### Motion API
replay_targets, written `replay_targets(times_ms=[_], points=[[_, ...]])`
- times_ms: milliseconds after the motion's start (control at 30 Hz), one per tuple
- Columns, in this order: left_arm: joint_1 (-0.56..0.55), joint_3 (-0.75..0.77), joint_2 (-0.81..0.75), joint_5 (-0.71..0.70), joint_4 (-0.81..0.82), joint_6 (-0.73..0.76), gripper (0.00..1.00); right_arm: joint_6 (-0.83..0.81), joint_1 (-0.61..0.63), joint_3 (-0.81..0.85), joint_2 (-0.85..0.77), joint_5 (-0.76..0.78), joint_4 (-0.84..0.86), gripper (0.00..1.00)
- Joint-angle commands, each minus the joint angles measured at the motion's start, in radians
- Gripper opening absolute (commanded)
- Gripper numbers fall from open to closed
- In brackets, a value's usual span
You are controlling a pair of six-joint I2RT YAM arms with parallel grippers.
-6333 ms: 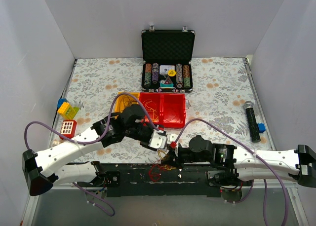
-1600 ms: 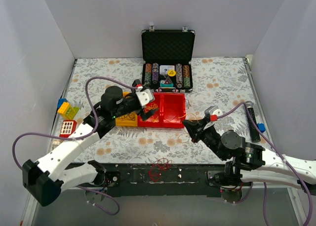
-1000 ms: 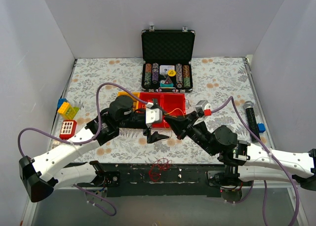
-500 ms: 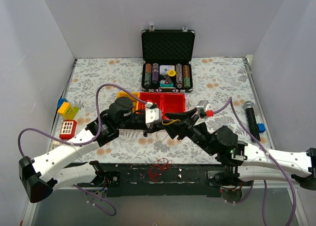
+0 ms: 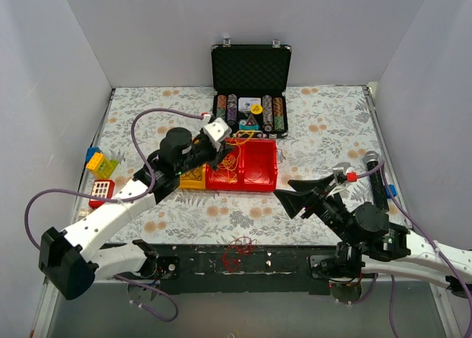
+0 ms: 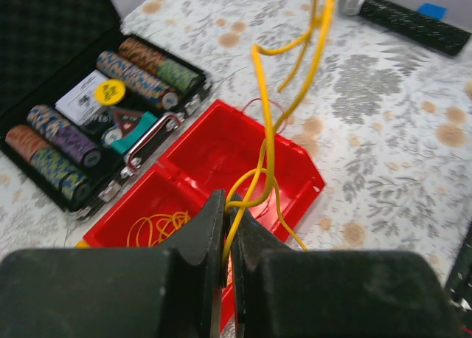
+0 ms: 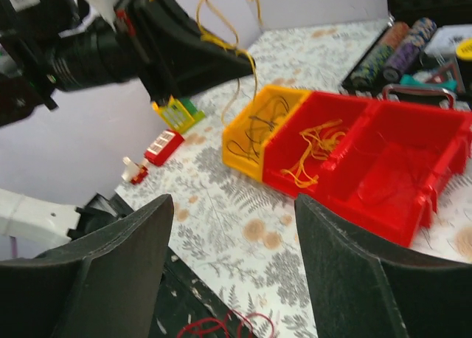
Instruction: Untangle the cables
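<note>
Flowered tablecloth (image 5: 317,124) shows again between your two arms, because they have parted. Half a second ago both grippers were nose to nose in front of the red tray (image 5: 258,184), with a strand stretched between them. Now your left gripper (image 6: 225,205) has swung back over the tray and carried the yellow cable (image 6: 264,142) with it. Your right gripper (image 5: 293,192) has pulled off to the right, well apart from the tray. I read that as one strand freed from the tangle and ready to be laid down. It would go beside the yellow loops (image 7: 313,155) already lying in the compartment next to the yellow bin (image 7: 247,150).

Your left jaws are pressed together, pinching the yellow cable at a bend. The rest curls loosely away beyond the fingertips and hangs over the tray. Your right jaws are spread wide, with nothing between them and touching nothing.

Dark cables (image 7: 258,124) lie in the yellow bin. A red bundle (image 5: 237,253) rests on the black rail (image 5: 295,260) at the near edge, so you likely have more sorting ahead.
</note>
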Motion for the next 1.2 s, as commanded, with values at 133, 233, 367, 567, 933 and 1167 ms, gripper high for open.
replay_targets(times_ms=[133, 233, 367, 567, 933, 1167], points=[[0.055, 0.014, 0.102, -0.184, 0.053, -0.056, 0.0, 0.126, 0.003, -0.019, -0.039, 0.049, -0.315, 0.67], [0.07, -0.021, 0.121, -0.225, 0.06, -0.085, 0.0, 0.137, 0.005, 0.004, -0.004, 0.052, -0.353, 0.66], [0.128, -0.022, 0.186, -0.245, 0.018, -0.166, 0.0, 0.159, 0.003, 0.041, 0.047, 0.048, -0.401, 0.63], [0.147, 0.026, 0.286, -0.271, -0.067, -0.214, 0.0, 0.174, 0.003, 0.067, 0.059, 0.052, -0.456, 0.6], [0.147, 0.006, 0.335, -0.319, -0.068, -0.225, 0.11, 0.182, 0.003, 0.089, 0.059, 0.071, -0.489, 0.63], [0.135, -0.012, 0.297, -0.287, -0.07, -0.205, 0.29, 0.183, 0.003, 0.106, 0.096, 0.077, -0.502, 0.65]])
